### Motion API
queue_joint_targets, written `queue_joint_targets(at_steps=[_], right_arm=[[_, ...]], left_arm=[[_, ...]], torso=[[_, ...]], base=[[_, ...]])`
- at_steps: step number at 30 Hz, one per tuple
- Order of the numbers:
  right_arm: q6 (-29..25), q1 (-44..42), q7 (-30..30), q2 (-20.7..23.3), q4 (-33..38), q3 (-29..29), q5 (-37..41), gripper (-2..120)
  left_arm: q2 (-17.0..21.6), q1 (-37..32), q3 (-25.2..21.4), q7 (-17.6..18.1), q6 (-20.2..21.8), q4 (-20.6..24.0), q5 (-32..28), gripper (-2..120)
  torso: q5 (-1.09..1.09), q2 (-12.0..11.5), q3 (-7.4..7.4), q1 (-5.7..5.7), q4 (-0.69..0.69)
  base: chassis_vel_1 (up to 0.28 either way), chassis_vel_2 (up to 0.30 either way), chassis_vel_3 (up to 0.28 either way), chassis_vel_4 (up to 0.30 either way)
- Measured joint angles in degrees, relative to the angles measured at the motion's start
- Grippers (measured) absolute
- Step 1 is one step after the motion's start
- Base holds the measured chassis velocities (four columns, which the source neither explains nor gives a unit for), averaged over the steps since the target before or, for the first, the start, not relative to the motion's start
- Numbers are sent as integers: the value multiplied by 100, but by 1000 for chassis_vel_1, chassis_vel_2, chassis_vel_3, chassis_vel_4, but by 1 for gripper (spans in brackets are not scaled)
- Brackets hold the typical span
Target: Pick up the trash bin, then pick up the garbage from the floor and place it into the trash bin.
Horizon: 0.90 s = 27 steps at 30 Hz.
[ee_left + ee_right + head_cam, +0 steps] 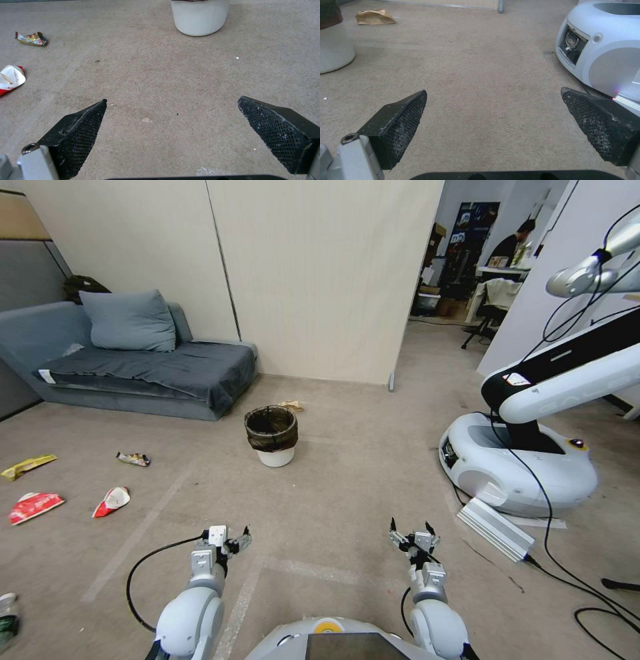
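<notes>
Trash bin upright on the carpet, near the sofa, well ahead of both arms. Left gripper and right gripper low above the floor, jaws spread wide, empty. Wrappers scattered far left.

beige carpet, grey sofa, pale wall.
</notes>
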State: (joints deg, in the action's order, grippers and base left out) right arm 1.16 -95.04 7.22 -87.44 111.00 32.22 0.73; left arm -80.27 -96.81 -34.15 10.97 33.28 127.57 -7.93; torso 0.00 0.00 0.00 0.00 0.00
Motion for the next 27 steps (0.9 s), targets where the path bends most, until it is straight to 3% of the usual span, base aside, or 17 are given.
queue_joint_targets(at_steps=[10, 27], right_arm=[[65, 111, -33, 110, 125, 12, 13, 100], [113, 194, -61, 180, 107, 19, 39, 100]], left_arm=[[-19, 26, 3, -17, -51, 5, 46, 100], [-64, 59, 2, -43, -75, -13, 133, 100]], torso=[[0, 0, 0, 0, 0], [2, 0, 0, 0, 0]], base=[[-14, 27, 22, -22], [-164, 165, 170, -167]])
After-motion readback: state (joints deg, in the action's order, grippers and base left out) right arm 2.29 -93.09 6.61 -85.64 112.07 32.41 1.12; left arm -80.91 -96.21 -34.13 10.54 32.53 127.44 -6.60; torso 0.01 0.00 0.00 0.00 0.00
